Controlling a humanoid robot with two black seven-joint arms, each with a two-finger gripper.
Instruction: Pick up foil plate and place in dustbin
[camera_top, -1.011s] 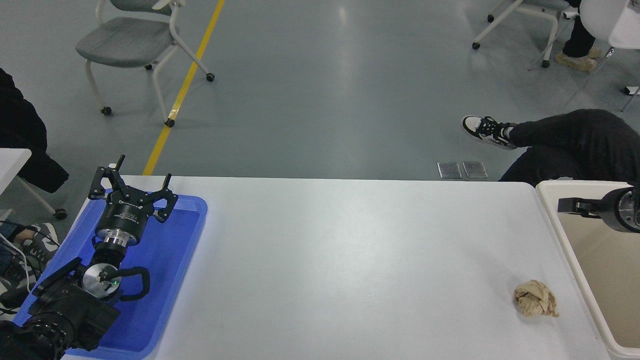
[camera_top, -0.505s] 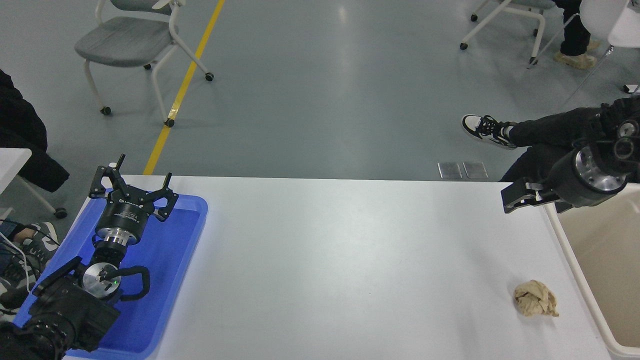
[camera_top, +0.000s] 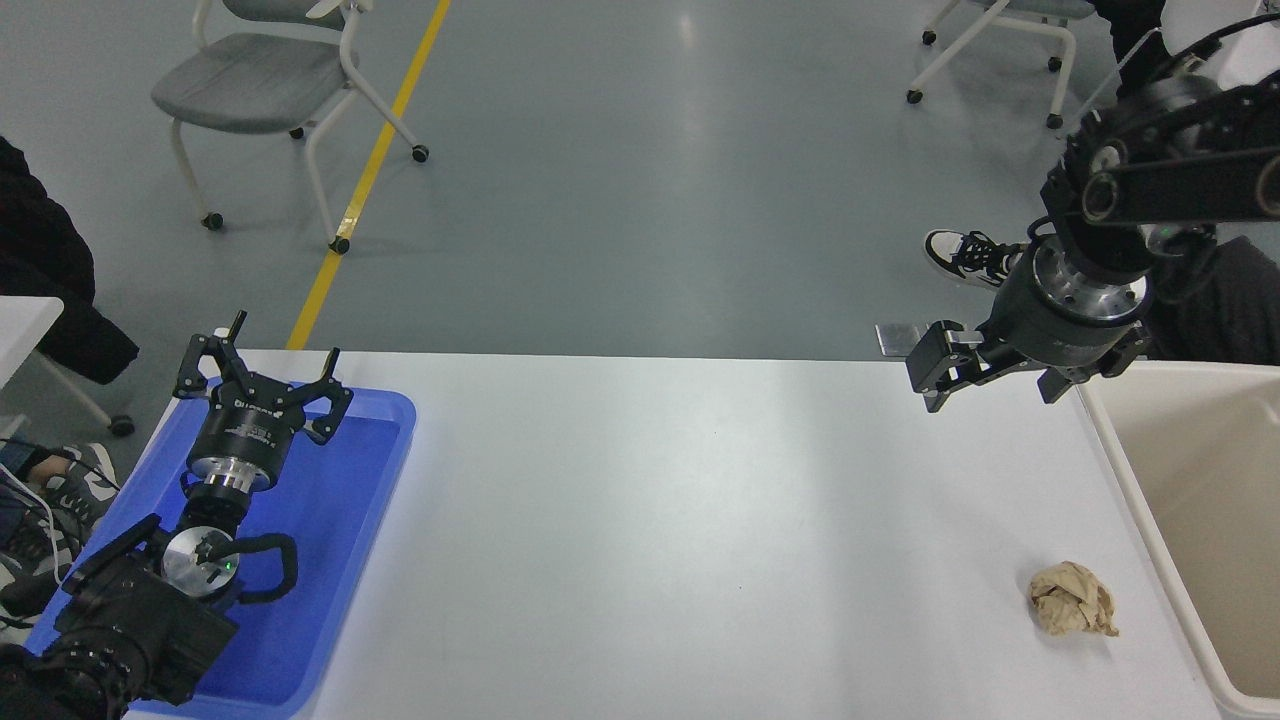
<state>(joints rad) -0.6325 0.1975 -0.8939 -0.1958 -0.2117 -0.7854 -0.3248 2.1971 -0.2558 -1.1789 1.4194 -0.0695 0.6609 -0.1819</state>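
Observation:
The foil plate is not in view. The dustbin (camera_top: 1125, 478), a beige bin with a rectangular rim, stands off the table's right end, and what shows of its inside holds nothing I can make out. My right gripper (camera_top: 996, 382) hangs above the table's far right corner, just left of the dustbin, open and empty. My left gripper (camera_top: 266, 378) is parked open over the blue tray at the lower left.
A crumpled tan paper ball (camera_top: 1073, 598) lies on the white table (camera_top: 680, 520) near the dustbin. A shallow blue tray (camera_top: 345, 520) sits at the left end. A person's leg and shoe (camera_top: 968, 257) are behind the right arm. Chairs stand on the floor beyond.
My right arm has risen from over the dustbin and swung left and up, to above the table's far right corner. The left arm has not moved.

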